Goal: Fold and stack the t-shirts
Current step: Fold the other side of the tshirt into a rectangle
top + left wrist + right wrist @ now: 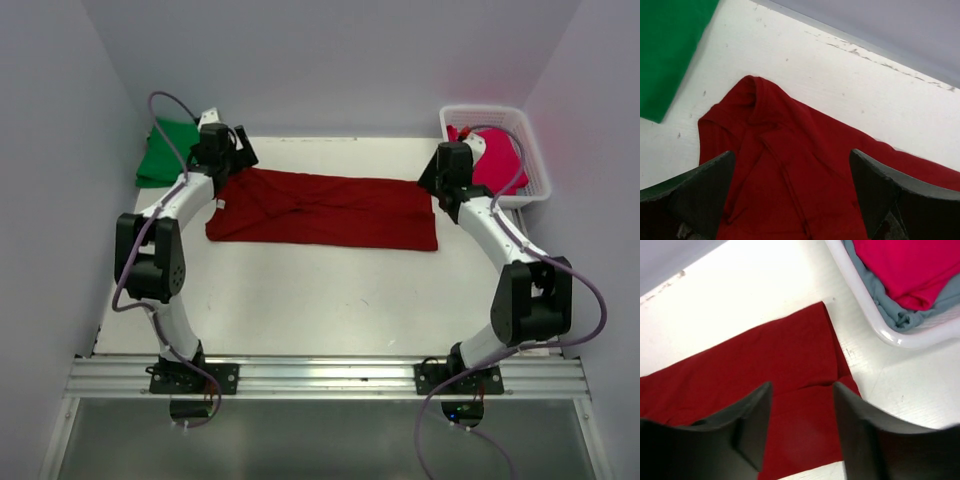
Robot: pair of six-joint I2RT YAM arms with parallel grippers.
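Left gripper (792,192) hangs, jaws wide apart and empty, over the collar end of the maroon t-shirt (320,210); right gripper (802,415), also apart, over its hem. Folded lengthwise mid-table, it runs left to right, collar left. Far left lies the green t-shirt (165,152), folded; the pinkish-red t-shirt (497,160) sits in the basket (483,110). Crosswise folds and stacking likely remain.

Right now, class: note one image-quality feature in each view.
Top external: a pink cast tints the wall beside the basket. Left wrist: the claw fingers look dark and soft, the maroon shirt sharper. Right wrist: glare glints on the basket rim.
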